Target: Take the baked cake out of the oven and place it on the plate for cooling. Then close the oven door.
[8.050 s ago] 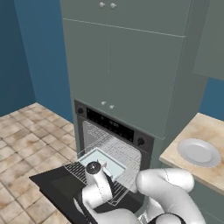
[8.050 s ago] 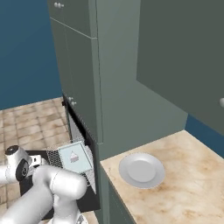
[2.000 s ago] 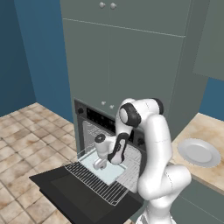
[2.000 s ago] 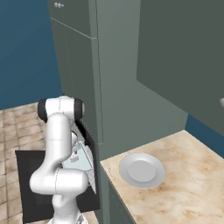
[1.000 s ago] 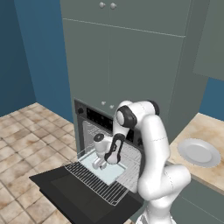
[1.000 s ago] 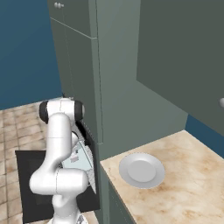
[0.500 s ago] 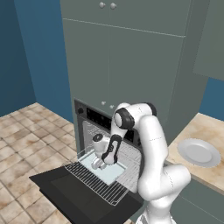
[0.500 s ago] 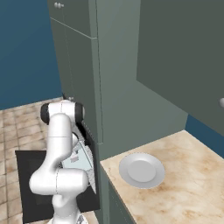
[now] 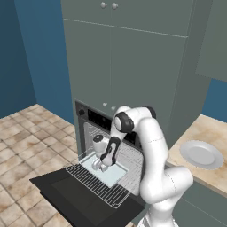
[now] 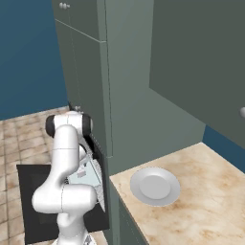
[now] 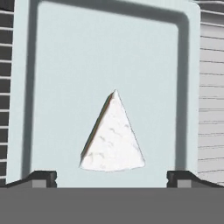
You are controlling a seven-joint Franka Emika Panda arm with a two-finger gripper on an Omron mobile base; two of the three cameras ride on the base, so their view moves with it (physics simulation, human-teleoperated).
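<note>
Cake (image 11: 113, 138) lay small, light and probably crumbly on the tray (image 11: 65, 65) at 12 o'clock of your wide-open, empty gripper (image 11: 111, 177) — you'd best have pinched its two slanted sides, gently.

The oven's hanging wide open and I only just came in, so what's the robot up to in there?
The gripper, jaws open, hangs over the baked cake, a small wedge lying on a pale tray on the pulled-out rack. Nothing is held. The oven door is down, and the plate waits on the counter.
</note>
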